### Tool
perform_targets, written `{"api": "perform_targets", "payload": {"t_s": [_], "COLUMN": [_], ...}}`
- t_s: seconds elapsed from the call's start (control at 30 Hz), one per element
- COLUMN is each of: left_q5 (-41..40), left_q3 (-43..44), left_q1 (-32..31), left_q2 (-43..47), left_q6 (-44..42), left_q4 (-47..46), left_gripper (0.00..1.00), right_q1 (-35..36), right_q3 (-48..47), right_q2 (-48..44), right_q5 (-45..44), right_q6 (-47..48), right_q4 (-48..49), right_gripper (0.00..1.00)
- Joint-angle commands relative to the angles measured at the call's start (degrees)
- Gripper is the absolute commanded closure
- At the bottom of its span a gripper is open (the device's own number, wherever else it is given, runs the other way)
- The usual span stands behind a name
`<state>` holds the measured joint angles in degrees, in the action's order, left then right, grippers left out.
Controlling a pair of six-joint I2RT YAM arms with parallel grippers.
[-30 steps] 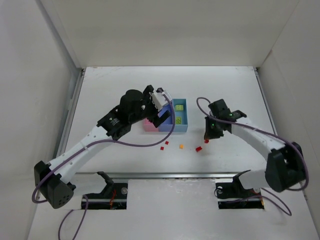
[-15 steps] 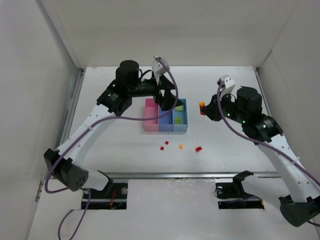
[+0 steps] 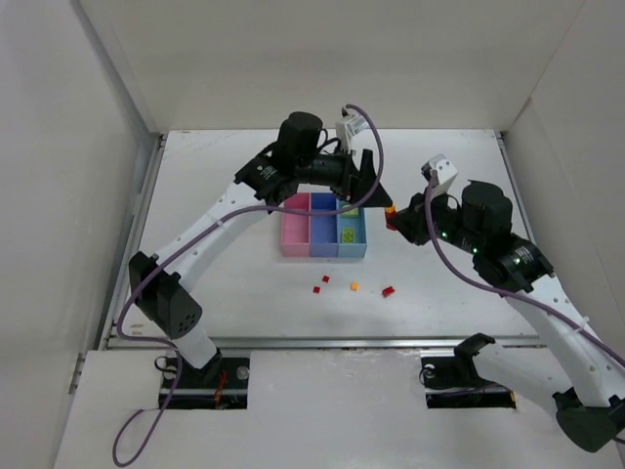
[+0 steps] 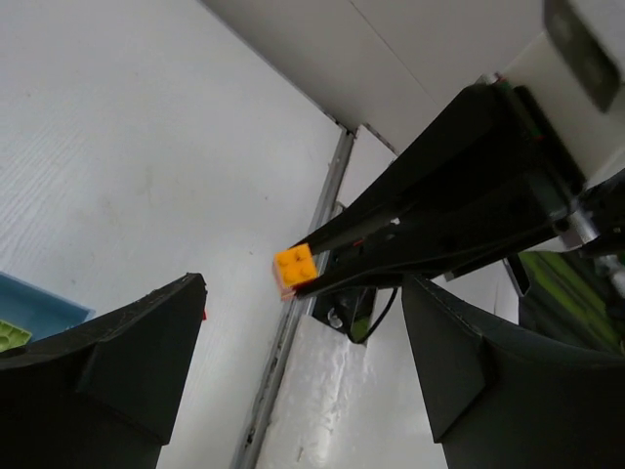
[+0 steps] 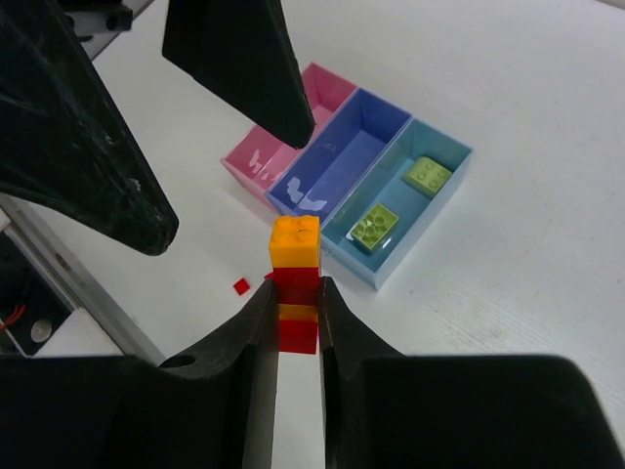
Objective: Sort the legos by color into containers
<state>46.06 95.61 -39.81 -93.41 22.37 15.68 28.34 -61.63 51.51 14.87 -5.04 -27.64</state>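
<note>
Black left gripper (image 3: 374, 188), jaws apart, hangs beside a small stacked column of orange and red plastic bricks (image 5: 296, 283) pinched in the right gripper (image 5: 295, 315). Splitting it looks to be the step, so next comes clamping the orange top brick (image 5: 295, 239). Pink plastic bin (image 5: 246, 168) and blue-violet bin (image 5: 342, 166) hold nothing; light-blue bin (image 5: 415, 210) holds two yellow-green bricks (image 5: 376, 225).

The left arm (image 3: 210, 230) and right arm (image 3: 552, 311) have white link shells and round black joint housings. A purple cable (image 3: 376, 151) trails along each. Behind each hand sits a small white block (image 3: 350, 127). The left gripper (image 4: 303, 283) and right gripper (image 5: 296, 288) have broad, matte black wedge fingers.
</note>
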Motion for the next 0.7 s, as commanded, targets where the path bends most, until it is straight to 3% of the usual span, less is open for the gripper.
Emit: {"api": "perform_targets", "payload": {"t_s": [0.0, 0.2, 0.43, 0.6, 0.67], "left_q5": [-3.5, -10.4, -10.4, -10.4, -9.8], "left_q3": [5.6, 6.1, 5.2, 5.7, 5.7], "left_q1": [-1.8, -3.3, -3.3, -3.3, -3.3], "left_q2": [0.4, -0.1, -2.1, -3.4, -4.0], "left_q6": [-0.2, -4.1, -5.4, -5.4, -5.4], "left_q4": [0.5, 4.9, 5.9, 6.5, 6.5], "left_gripper": [0.21, 0.35, 0.35, 0.47, 0.56], "right_q1": [1.6, 2.2, 3.2, 4.4, 4.4], "right_q3": [0.4, 0.4, 0.4, -0.2, -0.2], "right_q2": [0.5, 0.5, 1.1, 1.1, 1.1], "right_q5": [-2.1, -3.4, -3.4, -3.4, -3.9], "right_q6": [-1.1, -2.3, -2.9, -2.9, -2.9], "right_q4": [3.7, 4.3, 4.9, 5.4, 5.4], "right_gripper": [1.0, 1.0, 1.0, 1.0, 1.0]}}
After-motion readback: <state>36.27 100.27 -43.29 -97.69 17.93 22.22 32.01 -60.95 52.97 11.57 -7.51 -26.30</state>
